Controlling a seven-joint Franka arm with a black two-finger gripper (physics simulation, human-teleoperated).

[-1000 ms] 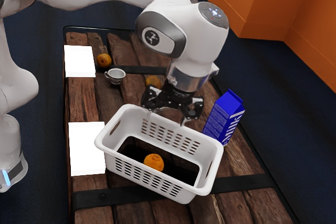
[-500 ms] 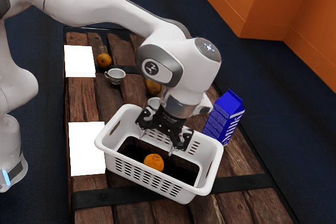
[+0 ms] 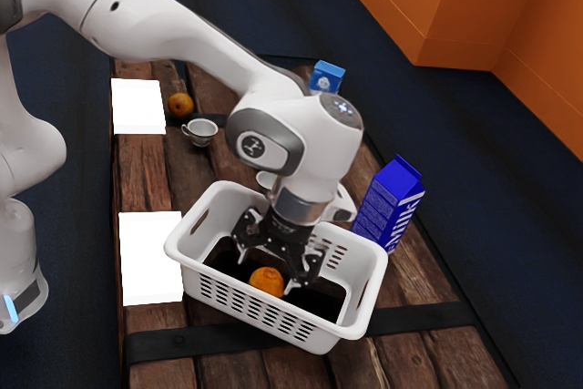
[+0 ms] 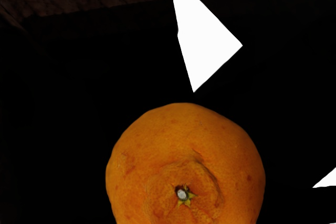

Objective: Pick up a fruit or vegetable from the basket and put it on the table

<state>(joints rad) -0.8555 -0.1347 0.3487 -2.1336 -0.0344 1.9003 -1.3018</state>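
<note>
"Where is it brightest?"
"At the exterior view's left: the far panel (image 3: 138,107) and near panel (image 3: 151,258) glare flat white. The arm (image 3: 155,6) is pale, with soft grey shading."
"And the dim parts?"
"The floor (image 3: 510,189) is deep navy, and the basket (image 3: 378,261) has a bright rim around a nearly black bottom (image 3: 314,301)."
"How about the wrist view?"
"Mostly black, but the orange (image 4: 157,145) is evenly lit, its skin clearly coloured. Beyond it, a white patch (image 4: 202,40) glares hard-edged."
"Light from where?"
"I can't tell."
</note>
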